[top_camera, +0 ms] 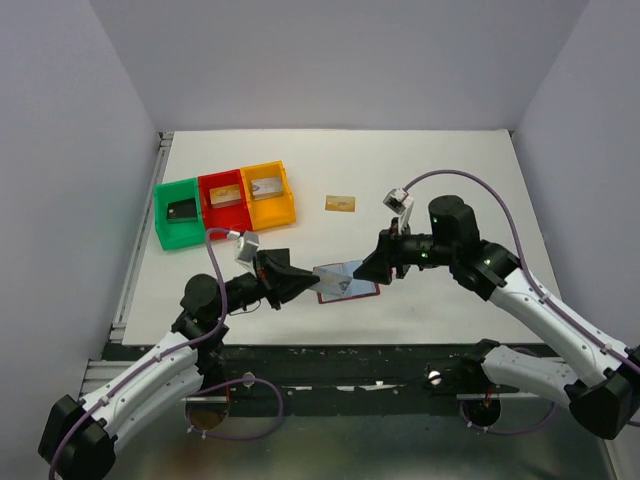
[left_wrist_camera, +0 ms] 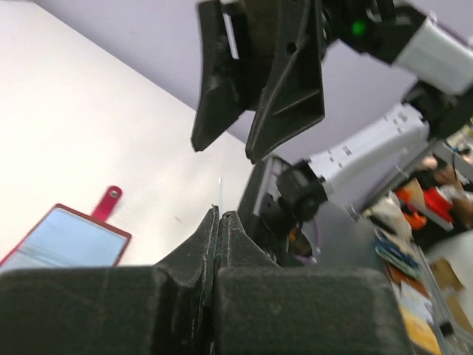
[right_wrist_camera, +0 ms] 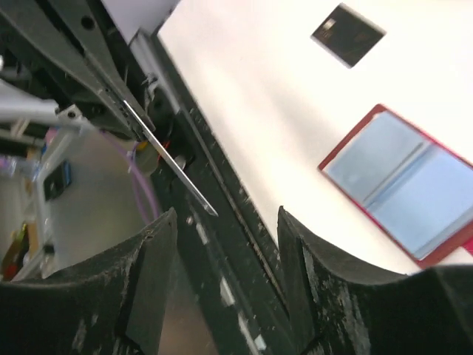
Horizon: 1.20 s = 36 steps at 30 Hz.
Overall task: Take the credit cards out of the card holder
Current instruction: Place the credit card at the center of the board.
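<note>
The maroon card holder [top_camera: 355, 293] lies open on the table, its light blue pockets facing up [left_wrist_camera: 66, 240] [right_wrist_camera: 403, 185]. My left gripper [top_camera: 312, 285] [left_wrist_camera: 220, 214] is shut on a thin credit card [left_wrist_camera: 219, 194], which I see edge-on and which sticks out towards the right gripper [right_wrist_camera: 166, 159]. My right gripper [top_camera: 366, 272] [right_wrist_camera: 228, 214] hovers just beyond the card's tip, jaws open and holding nothing. A gold card [top_camera: 340, 203] lies on the table behind. In the right wrist view a dark card [right_wrist_camera: 347, 33] lies past the holder.
Green [top_camera: 180, 215], red [top_camera: 224, 200] and yellow [top_camera: 270, 195] trays stand in a row at the back left, each with a card inside. A black rail [right_wrist_camera: 222, 214] runs along the table's near edge, under the grippers.
</note>
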{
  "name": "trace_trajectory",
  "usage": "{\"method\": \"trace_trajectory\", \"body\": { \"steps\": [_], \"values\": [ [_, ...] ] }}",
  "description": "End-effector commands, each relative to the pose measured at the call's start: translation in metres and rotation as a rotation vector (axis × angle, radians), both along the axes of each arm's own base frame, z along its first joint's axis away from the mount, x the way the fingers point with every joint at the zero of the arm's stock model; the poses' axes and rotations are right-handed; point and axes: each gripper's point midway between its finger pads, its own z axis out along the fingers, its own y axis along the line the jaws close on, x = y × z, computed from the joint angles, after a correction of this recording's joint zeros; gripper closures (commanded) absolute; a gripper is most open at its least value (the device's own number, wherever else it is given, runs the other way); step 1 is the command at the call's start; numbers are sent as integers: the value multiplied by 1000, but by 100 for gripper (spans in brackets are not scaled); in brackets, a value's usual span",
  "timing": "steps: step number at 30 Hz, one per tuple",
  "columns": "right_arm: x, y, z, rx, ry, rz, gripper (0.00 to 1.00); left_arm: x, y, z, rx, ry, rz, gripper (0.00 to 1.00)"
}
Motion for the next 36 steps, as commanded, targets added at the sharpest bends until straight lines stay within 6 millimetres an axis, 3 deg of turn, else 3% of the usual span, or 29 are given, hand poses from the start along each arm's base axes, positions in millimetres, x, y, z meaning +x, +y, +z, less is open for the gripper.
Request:
{"method": "trace_trajectory", "body": {
  "steps": [1,14,24,29,31,35,36],
  "values": [
    [34,-3,17,164,-47,-229,34,26,24,18,-177,-14,223,100],
    [13,25,19,430,72,-77,40,20,33,38,-362,-3,185,100],
    [6,29,25,452,80,-6,52,22,26,40,-374,25,139,100],
    [7,31,17,426,95,-2,60,22,23,44,-384,22,115,100],
    [8,31,17,428,92,-2,66,22,21,46,-383,22,104,100],
    [8,29,23,440,70,-14,92,25,17,42,-368,47,97,100],
    [14,25,23,426,62,-50,97,28,18,39,-358,56,110,81]
  ]
}}
